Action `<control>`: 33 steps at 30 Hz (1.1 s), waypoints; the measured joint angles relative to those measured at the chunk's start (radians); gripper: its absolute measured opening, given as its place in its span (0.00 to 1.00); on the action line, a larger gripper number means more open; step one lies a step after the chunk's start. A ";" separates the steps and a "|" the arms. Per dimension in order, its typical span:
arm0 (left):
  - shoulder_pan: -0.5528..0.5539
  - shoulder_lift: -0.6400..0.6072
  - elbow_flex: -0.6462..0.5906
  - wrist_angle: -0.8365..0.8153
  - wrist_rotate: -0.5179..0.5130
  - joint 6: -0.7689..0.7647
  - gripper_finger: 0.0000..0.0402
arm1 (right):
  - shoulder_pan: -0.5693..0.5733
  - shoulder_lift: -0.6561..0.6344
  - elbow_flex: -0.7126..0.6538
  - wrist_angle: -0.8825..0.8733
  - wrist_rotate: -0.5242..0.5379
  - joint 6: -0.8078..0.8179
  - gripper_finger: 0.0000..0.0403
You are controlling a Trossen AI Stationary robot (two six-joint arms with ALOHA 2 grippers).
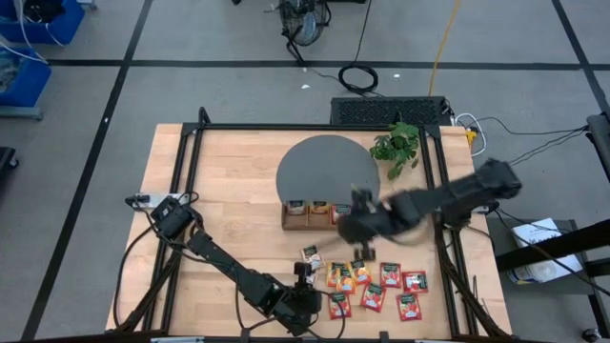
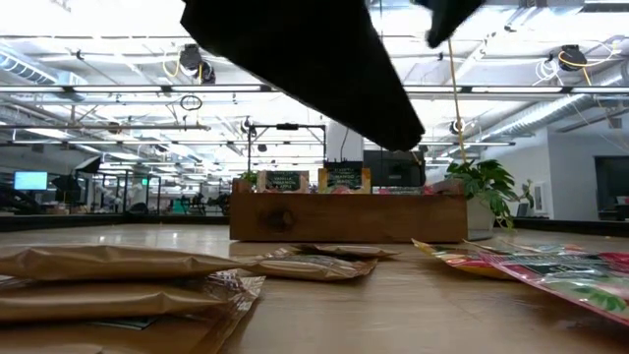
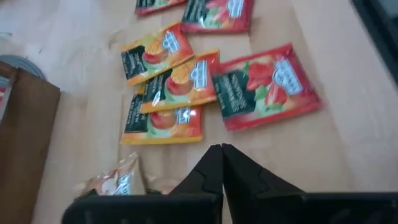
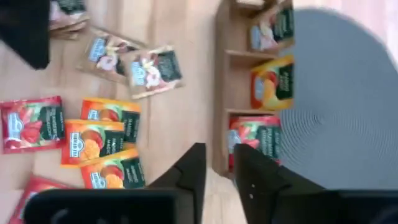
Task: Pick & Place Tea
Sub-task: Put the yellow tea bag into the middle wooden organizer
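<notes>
Right gripper hovers by the three-slot wooden tray, fingers parted, empty.
Left gripper, pinched closed on nothing, faces loose orange-yellow square tea sachets.

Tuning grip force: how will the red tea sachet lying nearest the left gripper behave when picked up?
The red tea sachet lies flat on the table, so it probably gives the fingers little edge. Its glossy, wrinkled wrapper suggests that it is slippery, floppy and light.
</notes>
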 joint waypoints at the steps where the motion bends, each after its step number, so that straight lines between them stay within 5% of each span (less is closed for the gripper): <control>1: 0.005 0.000 0.000 0.004 0.000 -0.017 0.01 | 0.047 -0.032 -0.065 0.060 0.021 0.014 0.13; 5: 0.035 -0.012 -0.001 0.006 -0.002 -0.030 0.03 | 0.212 -0.139 -0.348 0.379 0.060 0.054 0.02; 8: 0.069 -0.017 0.000 0.005 0.012 -0.072 0.05 | 0.302 -0.182 -0.552 0.723 0.057 0.031 0.03; 13: 0.162 -0.015 0.000 0.065 0.223 -0.108 0.05 | 0.386 -0.188 -0.778 1.115 0.058 -0.016 0.06; 20: 0.256 -0.015 0.004 0.240 0.412 -0.042 0.05 | 0.393 -0.166 -0.888 1.174 0.090 0.094 0.00; 25: 0.291 0.010 0.005 0.252 0.441 -0.036 0.08 | 0.394 -0.117 -0.904 1.174 0.087 0.107 0.01; 33: 0.303 0.030 0.006 0.362 0.448 -0.058 0.35 | 0.394 -0.018 -0.904 1.269 -0.014 0.044 0.01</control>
